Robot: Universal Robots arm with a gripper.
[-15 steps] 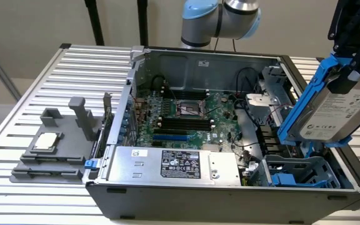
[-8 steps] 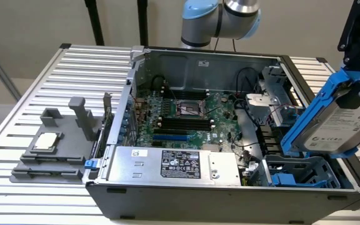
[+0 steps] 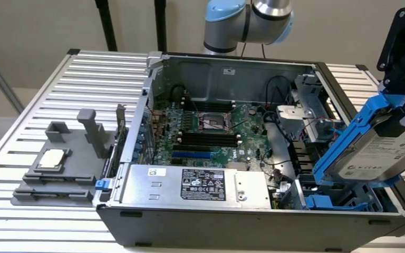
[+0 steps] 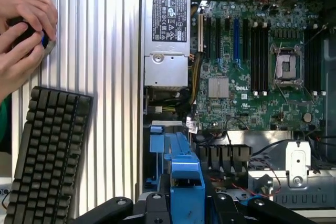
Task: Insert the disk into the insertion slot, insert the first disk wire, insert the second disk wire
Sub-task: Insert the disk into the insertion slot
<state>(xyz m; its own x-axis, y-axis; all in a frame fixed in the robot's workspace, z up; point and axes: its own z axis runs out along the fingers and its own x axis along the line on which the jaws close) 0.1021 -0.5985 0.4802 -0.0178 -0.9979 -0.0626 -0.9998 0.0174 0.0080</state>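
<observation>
Exterior view: the gripper has its fingers closed on the disk. They clamp its bright blue carrier, so the drive hangs tilted below the fingers with the label facing outward. The disk's lower end sits just over the insertion slot, the cage with blue tabs in a corner of the open computer case, beneath the fingers. The disk is not inside the slot, and I cannot tell whether it touches the cage.

In the wrist view the carrier rises between the black fingers, with the motherboard and power-supply box beyond them.

By my judgement the first step is under way but unfinished: the disk is held at the cage, not seated. Both disk wires are not yet plugged in.
</observation>
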